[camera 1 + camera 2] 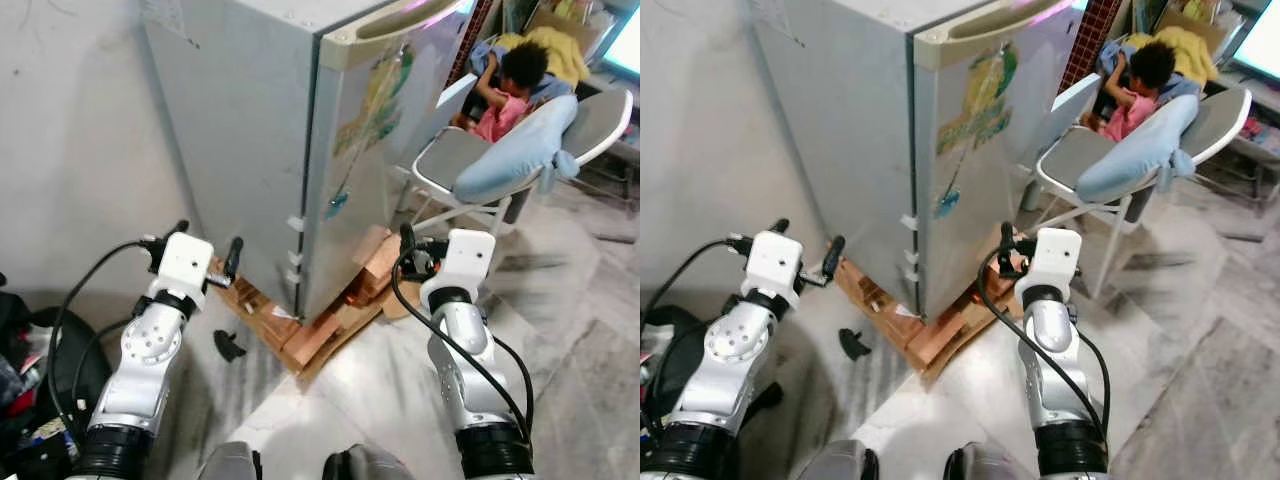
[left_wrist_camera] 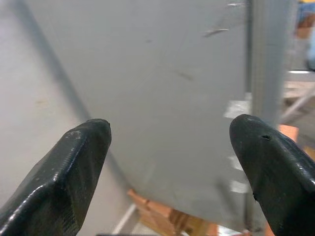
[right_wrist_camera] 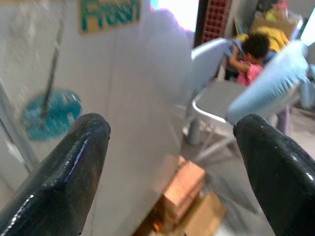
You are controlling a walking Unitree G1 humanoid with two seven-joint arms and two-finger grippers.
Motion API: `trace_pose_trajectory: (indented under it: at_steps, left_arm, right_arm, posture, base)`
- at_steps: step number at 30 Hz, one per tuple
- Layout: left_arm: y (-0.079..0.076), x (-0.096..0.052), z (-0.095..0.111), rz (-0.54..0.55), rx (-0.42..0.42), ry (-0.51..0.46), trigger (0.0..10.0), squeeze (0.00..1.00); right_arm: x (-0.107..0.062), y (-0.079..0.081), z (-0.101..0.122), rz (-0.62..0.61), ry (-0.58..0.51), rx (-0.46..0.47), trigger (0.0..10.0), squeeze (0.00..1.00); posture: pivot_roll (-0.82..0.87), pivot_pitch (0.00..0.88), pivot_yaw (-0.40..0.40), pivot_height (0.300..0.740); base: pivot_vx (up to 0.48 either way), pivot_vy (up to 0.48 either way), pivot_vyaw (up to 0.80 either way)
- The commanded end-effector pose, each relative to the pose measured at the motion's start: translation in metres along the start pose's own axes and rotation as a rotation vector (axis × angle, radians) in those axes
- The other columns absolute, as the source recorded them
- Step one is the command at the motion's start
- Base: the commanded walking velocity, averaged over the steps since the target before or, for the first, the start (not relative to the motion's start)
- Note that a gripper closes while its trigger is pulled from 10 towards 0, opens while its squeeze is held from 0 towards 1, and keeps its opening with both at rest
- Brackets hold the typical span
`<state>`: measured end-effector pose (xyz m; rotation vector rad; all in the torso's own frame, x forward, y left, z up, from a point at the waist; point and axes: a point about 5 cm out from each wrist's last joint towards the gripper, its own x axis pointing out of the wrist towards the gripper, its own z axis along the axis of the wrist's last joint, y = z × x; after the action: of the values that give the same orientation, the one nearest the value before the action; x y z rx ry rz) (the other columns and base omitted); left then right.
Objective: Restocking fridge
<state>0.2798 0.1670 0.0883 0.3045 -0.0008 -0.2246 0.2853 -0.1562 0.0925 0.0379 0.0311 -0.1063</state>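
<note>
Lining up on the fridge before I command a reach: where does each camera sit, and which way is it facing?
Left and right eye views: on the head, looking forward and down at the closed fridge on wooden blocks; both silver arms show.
Left wrist view: along the open left gripper, facing the fridge's grey side.
Right wrist view: along the open right gripper, facing the door sticker, a chair and a seated person.
Shared: both wrist views show the fridge and blocks.

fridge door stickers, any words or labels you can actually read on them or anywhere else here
"Fresh": teal letters on a yellowish sticker on the fridge door, read in the right wrist view.
The large green and yellow sticker higher on the door carries print too blurred to read.
Nothing else legible.
</note>
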Motion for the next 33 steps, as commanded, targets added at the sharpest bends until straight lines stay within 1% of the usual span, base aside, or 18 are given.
trace_pose_trajectory:
  at_steps: [1, 6, 10, 14, 16, 19, 21, 25, 33]
  left_arm:
    - [-0.006, 0.002, 0.004, -0.03, -0.002, -0.021, 10.0, 0.0]
    - [-0.003, 0.006, 0.009, -0.023, -0.009, -0.038, 10.0, 0.0]
    - [-0.004, 0.006, 0.011, -0.037, 0.014, -0.064, 10.0, 0.0]
    - [-0.006, 0.006, 0.012, -0.043, 0.011, -0.07, 10.0, 0.0]
    - [-0.008, 0.006, 0.014, -0.057, 0.032, -0.083, 10.0, 0.0]
    - [-0.012, 0.005, 0.017, -0.07, 0.043, -0.102, 10.0, 0.0]
    - [-0.014, 0.004, 0.017, -0.075, 0.021, -0.106, 10.0, 0.0]
    - [-0.017, 0.004, 0.019, -0.103, 0.019, -0.117, 10.0, 0.0]
    - [-0.02, 0.002, 0.02, -0.118, 0.006, -0.125, 10.0, 0.0]
  right_arm:
    - [0.001, -0.008, 0.005, -0.019, -0.012, -0.003, 10.0, 0.0]
    - [0.002, -0.006, 0.01, -0.004, -0.034, -0.021, 10.0, 0.0]
    - [0.002, -0.005, 0.01, 0.0, -0.033, -0.018, 10.0, 0.0]
    - [0.002, -0.003, 0.009, 0.006, -0.027, -0.018, 10.0, 0.0]
    - [0.003, -0.003, 0.01, 0.006, -0.028, -0.019, 10.0, 0.0]
    - [0.004, -0.003, 0.011, 0.006, -0.029, -0.016, 10.0, 0.0]
    - [0.005, -0.004, 0.011, 0.001, -0.028, -0.022, 10.0, 0.0]
    - [0.005, -0.004, 0.011, 0.002, -0.028, -0.022, 10.0, 0.0]
    - [0.005, -0.002, 0.01, 0.006, -0.024, -0.02, 10.0, 0.0]
  posture:
    - [0.04, 0.075, -0.077, 0.74]
    - [0.04, 0.079, -0.08, 0.74]
    - [0.04, 0.079, -0.082, 0.74]
    - [0.04, 0.08, -0.083, 0.74]
    - [0.04, 0.084, -0.081, 0.74]
    - [0.04, 0.082, -0.081, 0.74]
    - [0.04, 0.085, -0.079, 0.74]
    - [0.04, 0.091, -0.079, 0.74]
    - [0.04, 0.092, -0.077, 0.74]
  base:
    - [0.0, 0.0, -0.8]
    - [0.0, 0.48, -0.8]
    - [0.197, 0.421, -0.8]
    - [0.414, 0.0, 0.0]
    - [0.319, 0.0, -0.23]
    - [0.0, 0.0, -0.8]
    - [0.0, 0.0, -0.8]
    - [0.0, 0.0, -0.8]
    - [0.0, 0.0, -0.8]
